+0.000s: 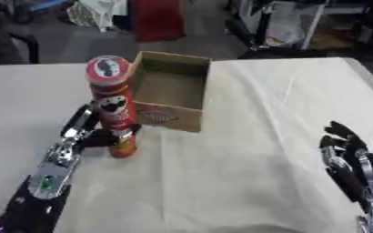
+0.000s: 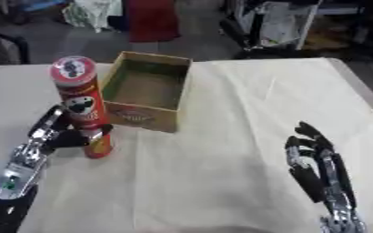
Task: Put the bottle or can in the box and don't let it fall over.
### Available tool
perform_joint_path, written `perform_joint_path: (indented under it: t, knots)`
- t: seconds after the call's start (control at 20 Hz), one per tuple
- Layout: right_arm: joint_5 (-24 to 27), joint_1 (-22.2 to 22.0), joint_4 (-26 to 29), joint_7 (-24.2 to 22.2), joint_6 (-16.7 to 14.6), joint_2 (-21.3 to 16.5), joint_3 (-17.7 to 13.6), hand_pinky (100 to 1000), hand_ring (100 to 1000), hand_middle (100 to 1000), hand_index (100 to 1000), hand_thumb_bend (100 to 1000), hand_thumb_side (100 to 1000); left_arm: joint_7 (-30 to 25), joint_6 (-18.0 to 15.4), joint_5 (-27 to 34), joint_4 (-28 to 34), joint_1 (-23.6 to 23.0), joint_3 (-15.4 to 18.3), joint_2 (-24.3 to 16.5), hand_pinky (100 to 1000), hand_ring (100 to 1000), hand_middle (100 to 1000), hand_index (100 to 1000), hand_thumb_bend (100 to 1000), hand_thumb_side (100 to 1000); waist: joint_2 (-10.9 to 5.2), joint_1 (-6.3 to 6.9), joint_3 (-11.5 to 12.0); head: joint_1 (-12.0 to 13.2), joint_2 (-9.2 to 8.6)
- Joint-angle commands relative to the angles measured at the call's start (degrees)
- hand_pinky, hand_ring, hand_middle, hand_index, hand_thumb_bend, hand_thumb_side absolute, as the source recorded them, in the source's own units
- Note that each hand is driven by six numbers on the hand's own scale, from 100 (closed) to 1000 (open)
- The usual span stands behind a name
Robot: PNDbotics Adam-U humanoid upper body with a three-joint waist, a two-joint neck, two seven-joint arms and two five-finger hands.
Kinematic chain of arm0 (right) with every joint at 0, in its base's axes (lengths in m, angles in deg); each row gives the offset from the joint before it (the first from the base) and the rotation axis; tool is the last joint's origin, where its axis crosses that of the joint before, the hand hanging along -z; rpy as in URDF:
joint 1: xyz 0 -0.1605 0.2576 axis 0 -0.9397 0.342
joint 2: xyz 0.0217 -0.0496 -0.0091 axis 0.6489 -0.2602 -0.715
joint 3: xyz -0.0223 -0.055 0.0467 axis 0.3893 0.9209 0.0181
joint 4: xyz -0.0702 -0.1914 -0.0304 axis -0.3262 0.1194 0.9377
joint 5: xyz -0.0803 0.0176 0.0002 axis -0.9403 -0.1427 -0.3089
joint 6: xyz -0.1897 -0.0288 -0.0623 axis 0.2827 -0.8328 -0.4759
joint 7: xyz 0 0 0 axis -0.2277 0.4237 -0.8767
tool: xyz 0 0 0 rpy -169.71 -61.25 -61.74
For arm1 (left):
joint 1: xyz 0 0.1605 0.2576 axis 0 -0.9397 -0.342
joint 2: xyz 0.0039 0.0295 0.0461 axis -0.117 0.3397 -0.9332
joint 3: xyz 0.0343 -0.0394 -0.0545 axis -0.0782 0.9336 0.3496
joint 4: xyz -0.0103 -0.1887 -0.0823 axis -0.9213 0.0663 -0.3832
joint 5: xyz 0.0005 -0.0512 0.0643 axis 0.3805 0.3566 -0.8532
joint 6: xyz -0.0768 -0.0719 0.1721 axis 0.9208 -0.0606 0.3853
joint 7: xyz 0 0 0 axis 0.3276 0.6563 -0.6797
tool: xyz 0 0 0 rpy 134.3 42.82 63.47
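A tall red crisp can (image 1: 114,102) with a red lid stands upright on the white tablecloth, just left of an open cardboard box (image 1: 170,90). My left hand (image 1: 86,132) is curled round the lower part of the can, thumb in front and fingers behind it. The box is empty inside and stands upright. My right hand (image 2: 313,161) rests at the lower right, fingers up and relaxed, holding nothing.
The table (image 1: 253,150) is covered by a white cloth and its far edge runs just behind the box. Beyond it are a red object (image 1: 158,18), bags and metal frames on the floor.
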Motion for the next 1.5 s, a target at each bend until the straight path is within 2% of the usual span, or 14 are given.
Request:
perform_joint_path:
  t: [0.05, 0.25, 0.35, 0.5, 0.65, 0.9, 0.95, 1.05, 1.1, 1.2, 1.3, 1.35, 1.5]
  knots:
    - [0.6, 0.6, 0.5, -0.1, 0.1, -0.3, 0.1, 702, 780, 821, 926, 100, 728, 2.4, 0.2, 2.1, 0.8, 1.5, -0.3, -1.1, 999, 846, 365, 494, 180, 100, -0.70, -0.01, -0.1, 0.2, -0.22]
    - [0.7, 0.6, 0.5, -0.2, 0.0, -0.3, 0.1, 702, 780, 821, 925, 100, 725, 4.3, 0.0, 6.0, 3.2, 4.0, -0.4, -2.2, 999, 831, 339, 465, 144, 100, -0.73, 0.00, -0.3, 0.3, -0.07]
    - [0.8, 0.5, 0.4, -0.3, 0.0, -0.3, 0.3, 702, 780, 820, 925, 100, 727, 5.6, 0.1, 7.4, 4.1, 7.3, -0.1, -3.6, 1000, 831, 343, 465, 142, 100, -0.80, 0.03, -0.4, 0.6, 0.06]
    - [1.0, 0.5, 0.1, -0.8, 0.0, -0.2, 0.7, 702, 780, 820, 925, 100, 728, 7.1, 0.6, 9.0, 1.7, 13.2, 0.3, -5.3, 1000, 836, 351, 471, 141, 100, -0.91, 0.01, -1.1, 1.0, 0.07]
    - [1.3, 0.6, 0.0, -1.2, -0.2, -0.1, 1.1, 703, 780, 820, 924, 100, 728, 8.4, 0.1, 8.7, -5.4, 19.5, 0.2, -6.3, 1000, 865, 390, 509, 156, 100, -0.90, -0.20, -2.3, 1.7, 0.08]
    - [2.1, 1.2, -0.2, -2.3, -0.5, 0.5, 2.2, 703, 780, 819, 924, 100, 731, 8.8, -3.7, 7.8, -21.0, 27.2, 0.9, -5.6, 1000, 888, 418, 537, 206, 100, -0.51, -0.57, -4.3, 2.9, -0.48]
    - [2.3, 1.3, -0.3, -2.5, -0.6, 0.6, 2.5, 703, 780, 819, 923, 100, 732, 8.2, -4.4, 7.3, -23.9, 28.3, 0.7, -5.5, 1000, 930, 495, 624, 282, 100, -0.37, -0.70, -4.8, 3.1, -0.65]
    - [2.6, 1.7, -0.4, -3.0, -0.7, 0.9, 2.9, 703, 779, 818, 922, 100, 731, 7.2, -5.9, 5.9, -28.9, 30.2, 0.8, -5.1, 1000, 962, 581, 688, 379, 100, -0.18, -0.87, -5.5, 3.4, -0.94]
    - [2.7, 1.8, -0.5, -3.2, -0.8, 1.0, 3.0, 703, 779, 817, 920, 100, 730, 6.9, -6.7, 4.9, -30.8, 30.9, 0.8, -5.0, 1000, 993, 739, 806, 578, 213, -0.12, -0.92, -5.8, 3.6, -1.03]
    - [3.0, 2.0, -0.6, -3.4, -0.9, 1.2, 3.2, 703, 779, 816, 918, 100, 723, 6.0, -8.5, 0.8, -32.8, 31.5, 0.0, -5.2, 1000, 1000, 932, 978, 801, 500, -0.06, -0.92, -6.0, 3.7, -1.06]
    - [3.2, 2.0, -0.7, -3.5, -0.9, 1.2, 3.2, 703, 779, 816, 917, 100, 718, 6.2, -10.1, -3.9, -33.1, 31.3, -0.2, -5.4, 1000, 1000, 963, 1000, 859, 590, -0.03, -0.86, -6.0, 3.6, -1.01]
    - [3.2, 2.1, -0.7, -3.5, -0.9, 1.2, 3.1, 703, 778, 815, 915, 100, 715, 6.8, -10.7, -5.2, -32.9, 30.8, 0.1, -5.5, 1000, 1000, 986, 1000, 894, 681, -0.03, -0.82, -5.9, 3.4, -0.98]
    - [3.3, 2.1, -0.7, -3.4, -1.0, 1.2, 2.9, 703, 778, 814, 913, 100, 710, 7.8, -11.5, -5.9, -30.1, 28.2, -0.2, -7.0, 1000, 1000, 993, 1000, 871, 720, -0.03, -0.71, -5.5, 2.6, -1.14]
